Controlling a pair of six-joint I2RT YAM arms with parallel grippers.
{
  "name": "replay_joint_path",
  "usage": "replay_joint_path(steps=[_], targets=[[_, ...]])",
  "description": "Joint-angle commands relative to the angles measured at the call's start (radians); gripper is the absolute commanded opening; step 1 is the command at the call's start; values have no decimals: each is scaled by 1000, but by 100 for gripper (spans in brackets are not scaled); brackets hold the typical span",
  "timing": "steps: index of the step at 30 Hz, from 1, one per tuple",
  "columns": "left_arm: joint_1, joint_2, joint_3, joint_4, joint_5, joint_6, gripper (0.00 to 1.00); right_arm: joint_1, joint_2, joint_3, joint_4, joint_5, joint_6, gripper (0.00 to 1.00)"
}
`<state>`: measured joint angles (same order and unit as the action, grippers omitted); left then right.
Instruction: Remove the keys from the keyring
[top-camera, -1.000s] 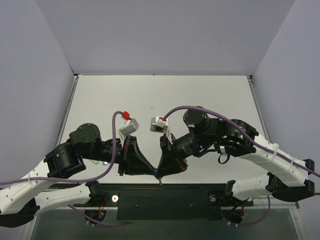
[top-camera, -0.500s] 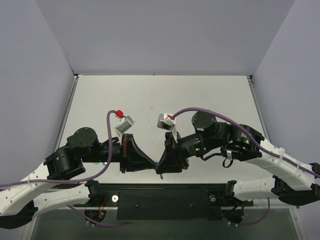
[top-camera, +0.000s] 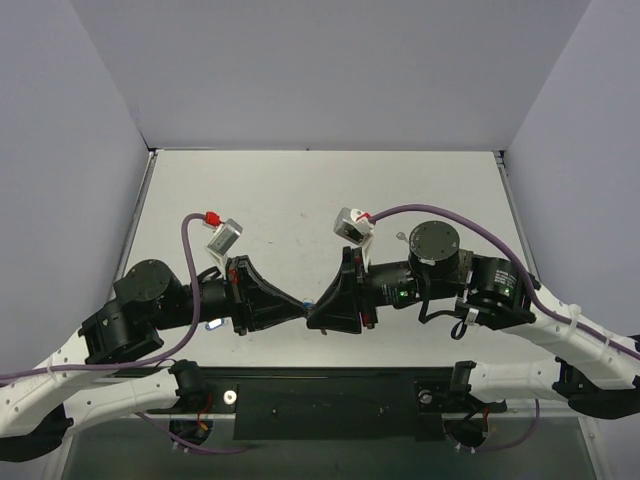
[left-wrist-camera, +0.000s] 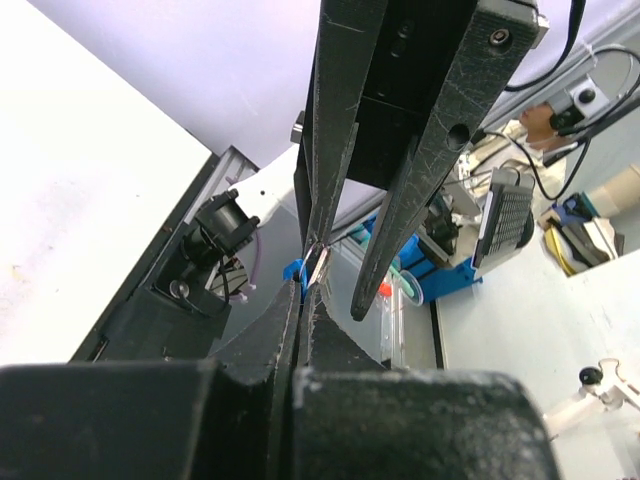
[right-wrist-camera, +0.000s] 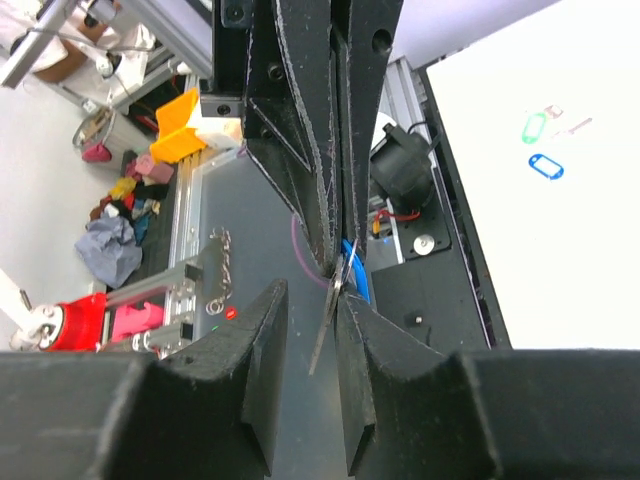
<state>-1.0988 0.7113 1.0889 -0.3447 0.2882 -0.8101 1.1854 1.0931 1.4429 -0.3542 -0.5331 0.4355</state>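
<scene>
Since a second ago the right gripper (top-camera: 316, 310) has let go. Its fingers (left-wrist-camera: 420, 170), pressed together then, now stand spread. Both wrists have swung in from the white table's (top-camera: 300, 190) near edge and meet tip to tip slightly farther in, over its near middle. The left gripper (top-camera: 298, 303) is pressed tight on the tiny silver blue-capped key (top-camera: 307, 301). A thin silver blade (right-wrist-camera: 326, 325) hangs from that pinch into the gap between the right fingers. Whether the thin silver keyring is in that bundle I cannot tell. The right arm is probably regripping for another pull. A green oval tag (right-wrist-camera: 535, 127) and a blue oval tag (right-wrist-camera: 545, 167) lie on the table, likely keys already off.
</scene>
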Motion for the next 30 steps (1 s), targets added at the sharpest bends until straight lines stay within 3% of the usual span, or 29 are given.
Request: replay_joint_path(steps=[1,11,16,24,26,30], targets=[[-4,-10,-6,153,-86,-49,0,-9,1,-33,167,64,32,22],[-4,-13,-15,153,-130,-60,0,-12,11,-82,310,117,88,22],[-4,-19,-12,156,-127,-63,0,-17,27,-87,336,110,98,1],[-4,-42,-6,116,-103,-40,0,-20,25,-96,328,73,86,0],[-4,-44,14,84,-103,-21,14,-18,27,-90,311,55,82,0],[-3,-52,77,-17,-115,31,60,-17,27,-73,265,13,66,0]])
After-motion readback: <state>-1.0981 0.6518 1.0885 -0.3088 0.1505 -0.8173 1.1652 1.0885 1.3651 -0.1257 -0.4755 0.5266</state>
